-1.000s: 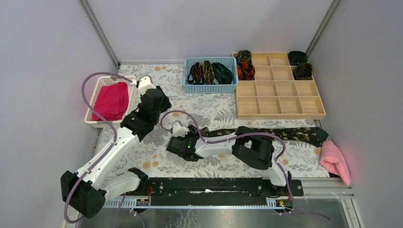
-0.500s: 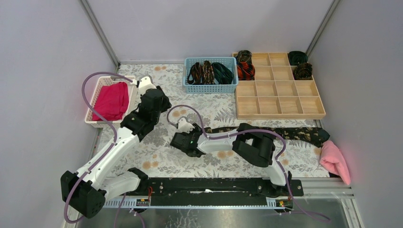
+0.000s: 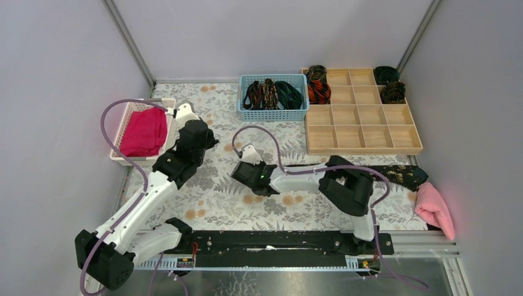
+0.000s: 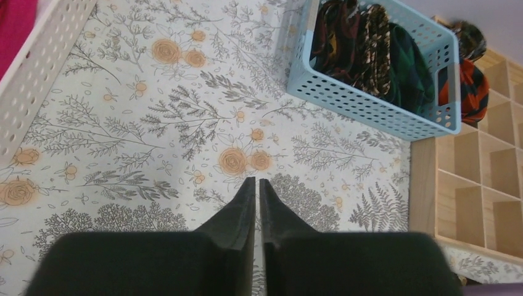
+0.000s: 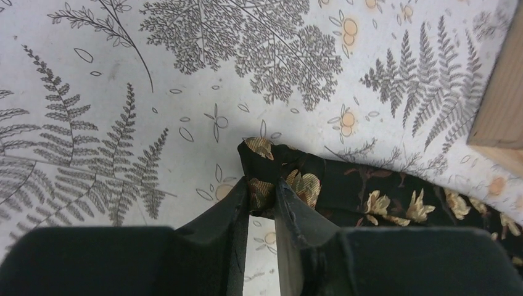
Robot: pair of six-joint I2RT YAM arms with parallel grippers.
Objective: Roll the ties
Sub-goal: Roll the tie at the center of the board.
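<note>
A black tie with gold-brown flecks [image 3: 399, 175] lies flat along the right half of the table. My right gripper [image 3: 243, 174] is shut on its narrow left end, which bunches between the jaws in the right wrist view [image 5: 262, 192]; the tie [image 5: 376, 194] runs off to the right. My left gripper [image 3: 211, 140] is shut and empty above the floral mat, also seen in the left wrist view [image 4: 257, 185]. More ties [image 3: 271, 94] stand in the blue basket [image 3: 272, 115]. Coiled ties [image 3: 319, 92] sit in the wooden tray's [image 3: 361, 147] back compartments.
A white basket [image 3: 122, 123] with a magenta folded cloth [image 3: 145, 131] stands at the left. A pink towel [image 3: 433, 208] lies at the right edge. The blue basket [image 4: 370, 108] and the wooden tray [image 4: 425, 185] lie ahead of the left gripper.
My right gripper has shifted slightly and closed on the tie's end. The left arm has shifted slightly left.
</note>
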